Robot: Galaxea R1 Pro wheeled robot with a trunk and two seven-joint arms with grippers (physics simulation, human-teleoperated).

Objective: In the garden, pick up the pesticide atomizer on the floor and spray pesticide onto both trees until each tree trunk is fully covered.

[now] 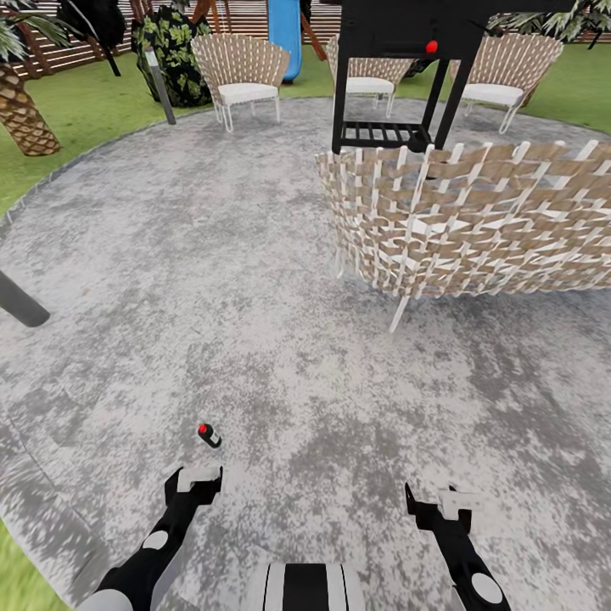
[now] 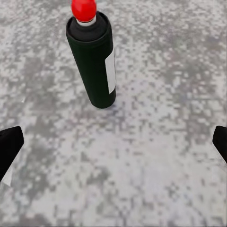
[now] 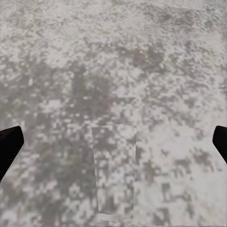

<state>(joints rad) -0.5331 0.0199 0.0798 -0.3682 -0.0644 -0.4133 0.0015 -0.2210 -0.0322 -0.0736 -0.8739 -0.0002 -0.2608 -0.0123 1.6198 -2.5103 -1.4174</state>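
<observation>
While your left gripper (image 2: pixel 113 146) hovered over the grey paving (image 1: pixel 255 322), its fingers (image 2: pixel 9 146) were spread wide apart, holding and touching nothing. Your right gripper (image 3: pixel 113 146) was equally spread and empty above bare paving. You had the pesticide atomizer (image 2: pixel 92 61) standing just beyond the left fingertips: a dark green cylinder with a red nozzle cap and a white label. Beyond it stood a woven chair (image 1: pixel 475 221) and a black grill (image 1: pixel 407 68).
</observation>
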